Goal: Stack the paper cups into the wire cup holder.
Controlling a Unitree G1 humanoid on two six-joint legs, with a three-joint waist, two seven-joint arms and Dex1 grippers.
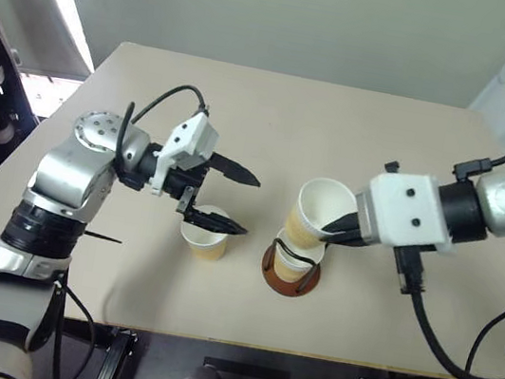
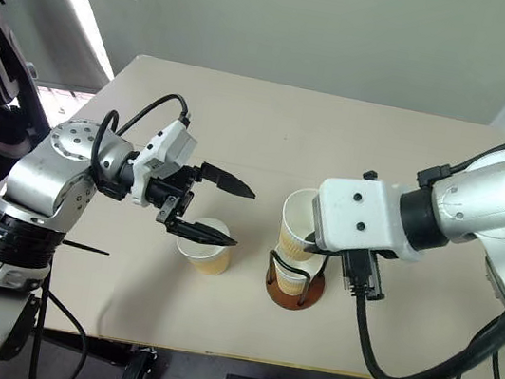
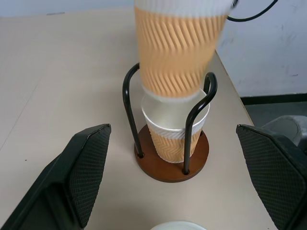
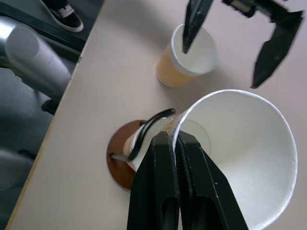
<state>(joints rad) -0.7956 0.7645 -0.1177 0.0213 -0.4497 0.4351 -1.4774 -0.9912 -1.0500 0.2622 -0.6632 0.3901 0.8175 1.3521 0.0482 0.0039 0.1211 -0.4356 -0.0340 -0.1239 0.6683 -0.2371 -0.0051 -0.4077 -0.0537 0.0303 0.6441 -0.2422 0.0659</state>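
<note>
**Second cup held tilted over the holder**

The right hand (image 4: pixel 175 158) is pinched tight on the rim of a paper cup (image 1: pixel 318 212), one finger inside the wall and one outside. This held cup is empty, white inside, and hangs tilted just above the wire cup holder (image 1: pixel 292 269), its narrow end pointing down between the black wire loops.

Inside the holder another paper cup (image 3: pixel 175 134) stands upright on the round brown base, also empty.

Just beside the holder, on the side away from the right hand, a third cup (image 1: pixel 205 233) stands upright on the desk (image 1: pixel 274 116), empty too. The left hand (image 1: pixel 231 201) hovers over that cup with its fingers spread wide, gripping nothing.
</note>
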